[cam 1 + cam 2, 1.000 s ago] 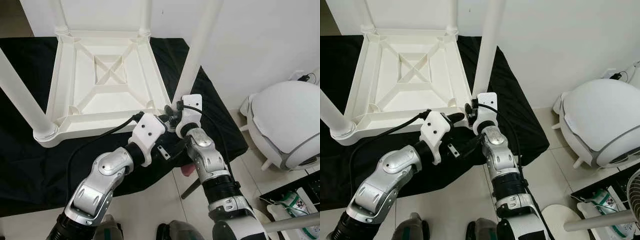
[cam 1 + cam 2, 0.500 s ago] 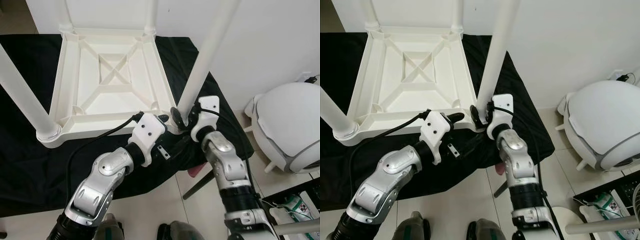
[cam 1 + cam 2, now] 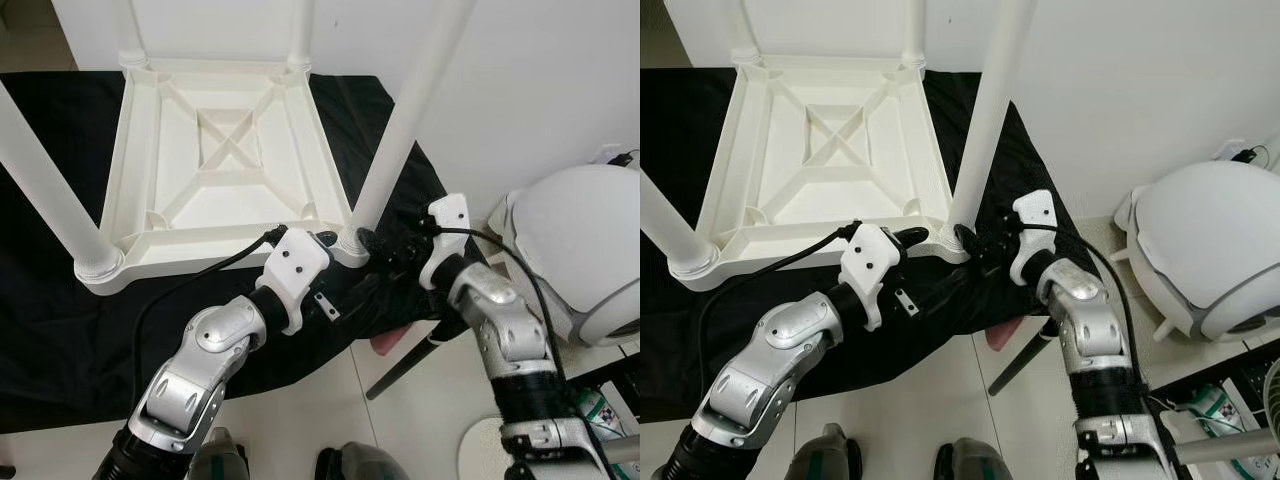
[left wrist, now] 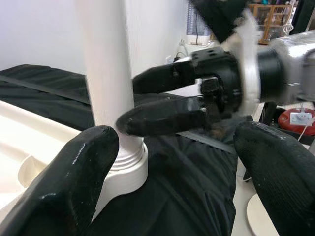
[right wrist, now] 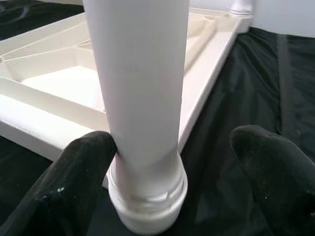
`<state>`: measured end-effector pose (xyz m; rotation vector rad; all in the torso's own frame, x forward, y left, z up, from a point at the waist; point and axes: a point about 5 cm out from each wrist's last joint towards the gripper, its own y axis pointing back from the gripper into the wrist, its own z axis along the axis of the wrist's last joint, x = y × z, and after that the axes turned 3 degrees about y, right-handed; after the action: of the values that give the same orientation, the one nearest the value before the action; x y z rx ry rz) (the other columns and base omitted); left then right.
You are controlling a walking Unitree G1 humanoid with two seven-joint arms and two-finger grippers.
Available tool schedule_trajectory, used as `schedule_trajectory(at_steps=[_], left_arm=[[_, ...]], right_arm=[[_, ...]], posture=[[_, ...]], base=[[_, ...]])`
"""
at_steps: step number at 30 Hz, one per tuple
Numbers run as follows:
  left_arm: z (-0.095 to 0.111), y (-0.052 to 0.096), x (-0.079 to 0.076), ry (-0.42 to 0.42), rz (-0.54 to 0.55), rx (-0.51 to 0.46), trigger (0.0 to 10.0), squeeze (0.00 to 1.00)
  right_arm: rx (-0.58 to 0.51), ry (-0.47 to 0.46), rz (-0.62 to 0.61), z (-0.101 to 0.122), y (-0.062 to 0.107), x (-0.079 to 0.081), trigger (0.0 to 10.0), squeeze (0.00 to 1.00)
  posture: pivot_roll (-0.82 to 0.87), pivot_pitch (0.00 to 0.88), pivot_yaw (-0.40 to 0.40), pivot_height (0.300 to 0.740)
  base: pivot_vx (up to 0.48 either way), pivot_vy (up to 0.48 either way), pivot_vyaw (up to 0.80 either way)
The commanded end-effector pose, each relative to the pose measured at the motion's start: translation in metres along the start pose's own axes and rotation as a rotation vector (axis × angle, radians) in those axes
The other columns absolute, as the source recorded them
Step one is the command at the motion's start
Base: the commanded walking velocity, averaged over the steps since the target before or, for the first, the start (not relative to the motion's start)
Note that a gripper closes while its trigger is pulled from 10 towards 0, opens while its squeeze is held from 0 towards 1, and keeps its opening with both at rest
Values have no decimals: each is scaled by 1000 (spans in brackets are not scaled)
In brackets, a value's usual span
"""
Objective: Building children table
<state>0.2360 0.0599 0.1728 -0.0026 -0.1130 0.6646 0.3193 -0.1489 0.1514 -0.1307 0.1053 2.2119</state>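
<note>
A white plastic children's table (image 3: 200, 240) lies upside down on a black cloth, with its legs standing up. The near-right leg (image 3: 410, 110) sits in its corner socket (image 4: 128, 162). My left gripper (image 3: 325, 238) is at that corner from the near side. It is open, and one finger (image 4: 74, 182) rests by the socket. My right gripper (image 3: 372, 243) reaches in from the right, level with the leg's base. It is open too; one finger (image 5: 78, 172) touches the leg (image 5: 140, 83) and the other stands well apart.
The black cloth (image 3: 60, 330) hangs over the front edge of its support above a tiled floor. A white domed appliance (image 3: 580, 250) stands at the right. Under the cloth's edge are a pink object (image 3: 390, 342) and a dark slanted rod (image 3: 405, 362). A white wall is behind.
My right arm has swung out to the right, and its gripper now comes at the leg's base from the right side. The left arm has stayed put. The camera shifted slightly.
</note>
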Motion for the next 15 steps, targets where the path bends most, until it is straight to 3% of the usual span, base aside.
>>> schedule_trajectory(at_steps=[1, 4, 5, 11, 15], left_arm=[[-1, -1, 0, 0, -10, 7, 10000, 0], [-1, -1, 1, -1, -8, 6, 10000, 0], [0, -1, 1, -5, -3, 5, 10000, 0], [0, -1, 2, -10, 2, 4, 10000, 0], [1, 0, 3, -16, 18, 3, 10000, 0]], right_arm=[[-3, 22, 9, 2, -1, -4, 10000, 0], [0, 33, 35, 3, -4, -4, 10000, 0], [16, 60, 76, 3, -19, -4, 10000, 0], [30, 63, 115, 3, -32, -2, 10000, 0], [90, 59, 197, -7, -51, 8, 10000, 0]], posture=[[16, 10, -77, 740], [16, 10, -77, 740], [27, 5, -79, 740], [40, 2, -85, 740], [58, 1, -95, 740]], base=[[0, 0, 0], [0, 0, 0], [0, 0, 0], [0, 0, 0], [0, 0, 0]])
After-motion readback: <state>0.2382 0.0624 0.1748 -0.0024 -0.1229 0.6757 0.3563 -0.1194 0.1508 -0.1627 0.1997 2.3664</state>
